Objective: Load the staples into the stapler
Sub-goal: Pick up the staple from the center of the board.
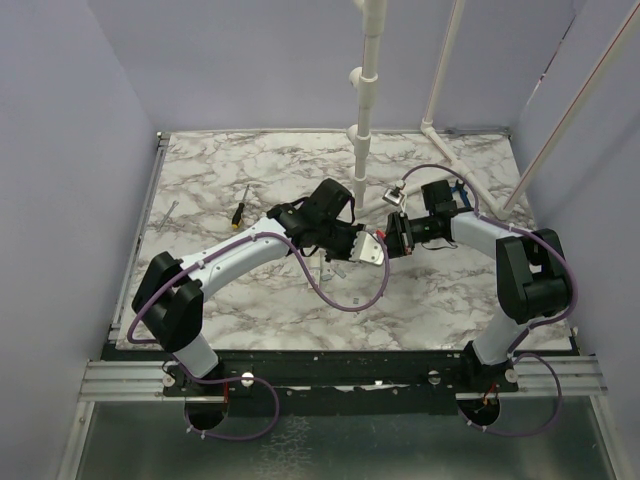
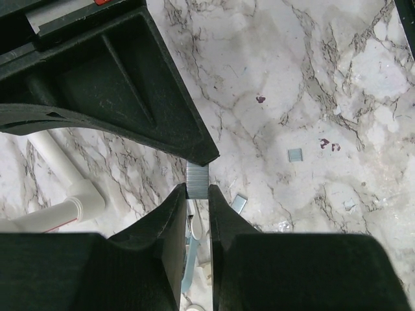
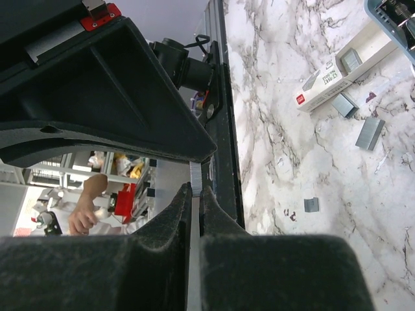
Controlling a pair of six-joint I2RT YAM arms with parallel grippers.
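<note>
So, my left pincer [image 2: 198, 192] is squeezed nearly closed on the staples [image 2: 196, 176], a short grey ribbed strip pinched right at the fingertips. Through the same gap, nearer my wrist, there's a blurry white-and-teal shape that looks like the stapler [image 2: 190, 243]. I can't tell if it touches my fingers or lies on the table [image 2: 272, 78] under them. My right pincer [image 3: 196, 190] has its fingers drawn almost together around a thin ribbed sliver [image 3: 195, 173], and honestly I can't tell what that is. From above, the left arm [image 1: 240, 250] stretches diagonally in to mid-table, while the right arm [image 1: 480, 232] folds at the elbow and points back at it, so both pincers sit tip to tip, close together. Just past the left tips lie a couple of loose staple bits [image 2: 295, 154], and a white pipe [image 2: 61, 207] runs along beside that pincer. Off to the side of the right pincer there's a white box [image 3: 327, 83] with more loose strips [image 3: 370, 133] near it.
</note>
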